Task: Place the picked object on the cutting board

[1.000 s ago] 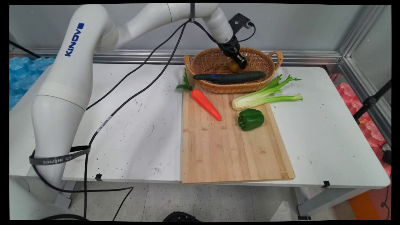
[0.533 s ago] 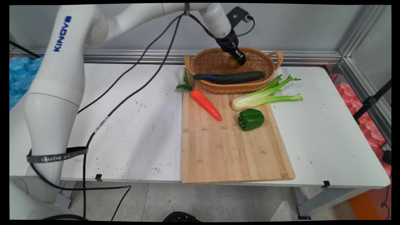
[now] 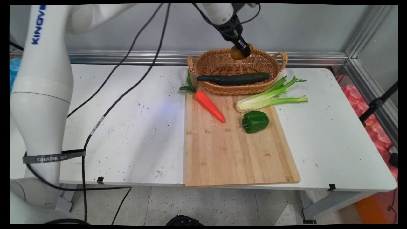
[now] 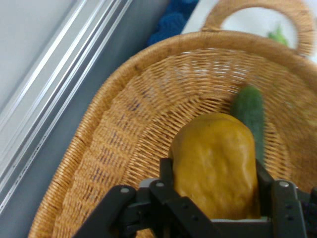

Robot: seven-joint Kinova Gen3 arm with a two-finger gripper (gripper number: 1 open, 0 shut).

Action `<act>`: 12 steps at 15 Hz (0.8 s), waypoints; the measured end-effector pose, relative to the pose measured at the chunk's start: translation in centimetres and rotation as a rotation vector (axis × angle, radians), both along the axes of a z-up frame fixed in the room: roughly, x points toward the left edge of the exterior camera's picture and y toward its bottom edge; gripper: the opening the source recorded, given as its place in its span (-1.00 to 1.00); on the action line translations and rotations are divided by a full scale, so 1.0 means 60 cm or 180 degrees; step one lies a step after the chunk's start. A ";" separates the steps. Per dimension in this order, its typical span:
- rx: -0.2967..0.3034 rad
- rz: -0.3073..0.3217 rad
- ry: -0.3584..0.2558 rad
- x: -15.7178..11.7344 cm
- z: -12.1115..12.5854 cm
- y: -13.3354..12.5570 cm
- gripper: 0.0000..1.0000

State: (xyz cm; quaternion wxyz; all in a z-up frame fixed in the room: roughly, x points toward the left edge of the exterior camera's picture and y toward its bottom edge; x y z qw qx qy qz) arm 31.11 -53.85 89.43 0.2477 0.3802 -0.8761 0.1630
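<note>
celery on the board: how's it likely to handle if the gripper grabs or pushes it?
The celery is long and thin, half off the cutting board, so a grasp at one end would probably let it droop or pivot. Its splayed leafy stalks look flexible. A sideways push would likelier swing it than roll it.

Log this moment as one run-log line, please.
gripper: shut on potato | potato: lifted above wicker basket | basket holds: cucumber | cutting board: carrot, green pepper, celery

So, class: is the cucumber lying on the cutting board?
No, the cucumber lies inside the wicker basket, at the far end of the cutting board.
</note>
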 end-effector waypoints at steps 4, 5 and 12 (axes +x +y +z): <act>0.0026 -0.0351 -0.0076 -0.002 0.055 0.072 -1.00; 0.0043 -0.0426 -0.0084 -0.003 0.063 0.087 -1.00; 0.0212 -0.1086 -0.0197 0.009 0.111 0.206 -1.00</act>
